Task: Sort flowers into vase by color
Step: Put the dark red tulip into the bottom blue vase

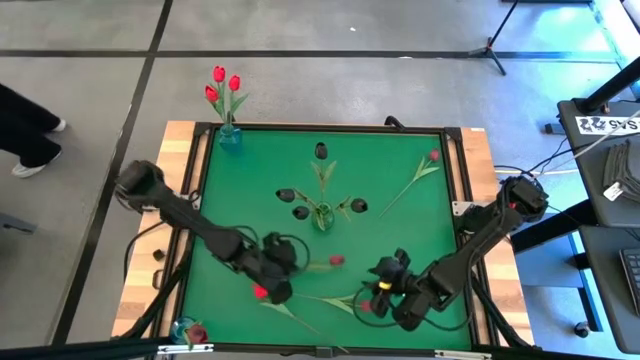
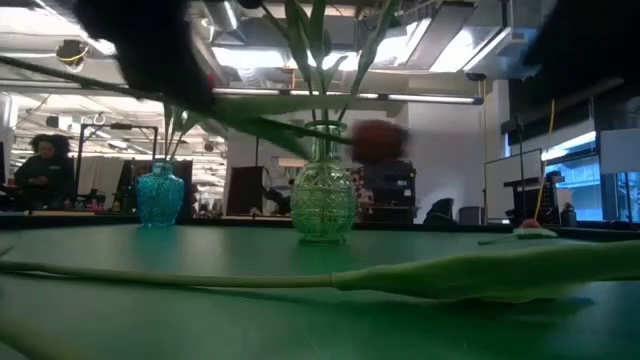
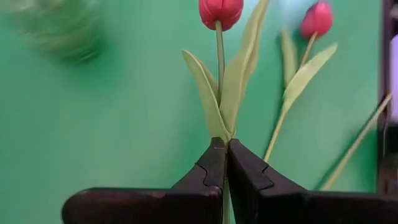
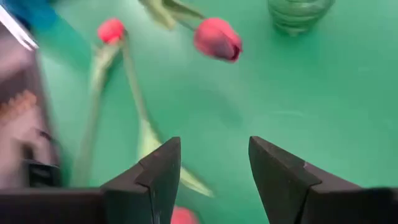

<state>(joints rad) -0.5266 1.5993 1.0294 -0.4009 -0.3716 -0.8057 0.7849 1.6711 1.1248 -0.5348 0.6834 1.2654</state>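
Note:
My left gripper (image 1: 287, 268) is shut on a red tulip (image 3: 221, 11) at the near middle of the green table (image 1: 400, 230). The tulip's head (image 1: 337, 261) points toward the table's right. My right gripper (image 4: 214, 168) hovers open over the near right, with nothing between its fingers. Two more red tulips (image 1: 365, 306) (image 1: 262, 292) lie flat on the table by the grippers, and another (image 1: 420, 172) lies at the far right. A clear vase (image 1: 322, 215) at the centre holds dark tulips. A blue vase (image 1: 229, 136) at the far left holds three red ones. My left gripper pinches the tulip's thin green stem (image 3: 222, 134) between its two fingertips, just where the leaves begin. The fingers slant downward and the stem runs nearly level across them. The flower is lifted clear of the table, and its head (image 2: 378, 140) shows above the table in the low view.
A second blue vase (image 1: 187, 328) stands at the near left corner with something red in it. A long stem and leaf (image 2: 420, 275) lie across the table's near side. The two grippers are close together near the front edge.

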